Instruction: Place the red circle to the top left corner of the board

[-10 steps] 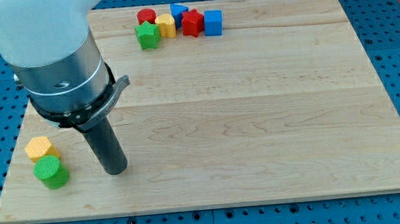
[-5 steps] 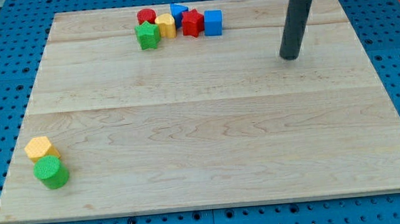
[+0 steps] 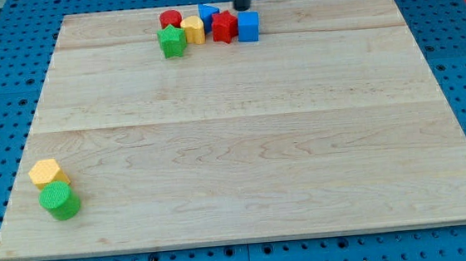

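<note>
The red circle (image 3: pixel 171 19) sits near the board's top edge, left of centre, at the left end of a cluster. Touching it are a green star-like block (image 3: pixel 173 41) below and a yellow block (image 3: pixel 193 29) to its right. Further right are a blue block (image 3: pixel 208 14), a red star-like block (image 3: pixel 225 26) and a blue cube (image 3: pixel 247 27). My tip (image 3: pixel 242 8) is at the view's top, just above the blue cube, at the right end of the cluster. The rod is mostly cut off by the view's top edge.
A yellow hexagon block (image 3: pixel 46 173) and a green cylinder (image 3: pixel 59 200) sit together near the bottom left of the wooden board (image 3: pixel 243 146). Blue pegboard surrounds the board.
My tip went from the board's left side, near the yellow and green pair, to the upper right, then left to the top edge above the blue cube. No block has moved.
</note>
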Tool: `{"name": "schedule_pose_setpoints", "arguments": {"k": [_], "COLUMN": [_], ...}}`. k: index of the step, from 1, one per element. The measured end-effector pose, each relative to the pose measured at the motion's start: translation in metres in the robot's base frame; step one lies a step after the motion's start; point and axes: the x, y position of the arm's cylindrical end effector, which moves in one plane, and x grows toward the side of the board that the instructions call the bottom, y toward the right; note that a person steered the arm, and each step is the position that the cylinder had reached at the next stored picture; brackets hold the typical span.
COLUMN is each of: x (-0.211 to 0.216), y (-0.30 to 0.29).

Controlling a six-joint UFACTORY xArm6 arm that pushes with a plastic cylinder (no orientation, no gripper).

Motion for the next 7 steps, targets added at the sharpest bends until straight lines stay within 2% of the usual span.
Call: {"name": "schedule_pose_setpoints", "arguments": {"k": [1,2,3,4,5,7], "x": [0.008,0.044,0.052,0.054,0.042,0.070], "y": [-0.058,-0.069,-0.059,-0.086,-0.155,-0.174]}}
